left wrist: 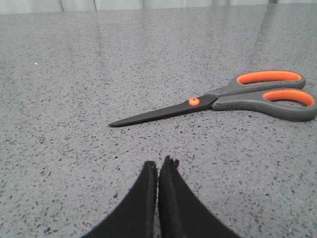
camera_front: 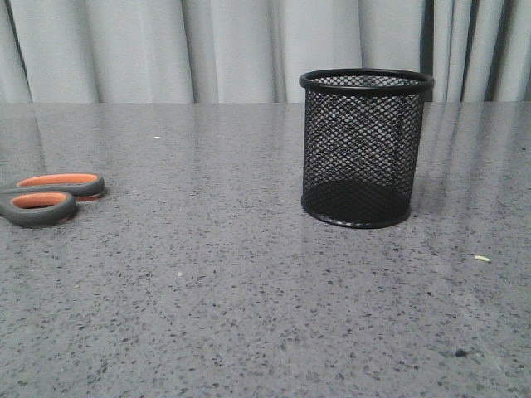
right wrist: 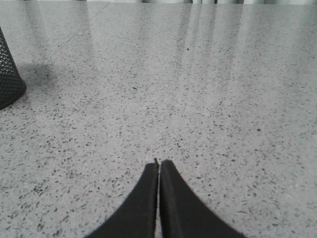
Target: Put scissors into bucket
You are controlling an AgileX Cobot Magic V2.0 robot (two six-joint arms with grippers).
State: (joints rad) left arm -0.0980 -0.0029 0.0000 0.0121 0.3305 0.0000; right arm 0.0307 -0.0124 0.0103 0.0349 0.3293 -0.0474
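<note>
The scissors [camera_front: 50, 197] lay flat on the grey speckled table [camera_front: 249, 290] at its far left edge in the front view, only the handle loops showing there, well apart from the bucket [camera_front: 365, 148]. The bucket stood upright right of centre, a black wire-mesh cylinder with a solid rolled rim and a solid round base; through the mesh nothing could be seen inside it. In the left wrist view the scissors [left wrist: 223, 99] showed whole: dark grey handles lined in orange, an orange pivot spot, and slim dark blades closed together to a point. The left gripper [left wrist: 158, 166] hung over bare table near the blades' tip, its fingers pressed together on nothing. The right gripper [right wrist: 158, 166] was likewise pressed closed and empty over the table, with the bucket's mesh wall [right wrist: 9, 79] off at the edge of its view.
</note>
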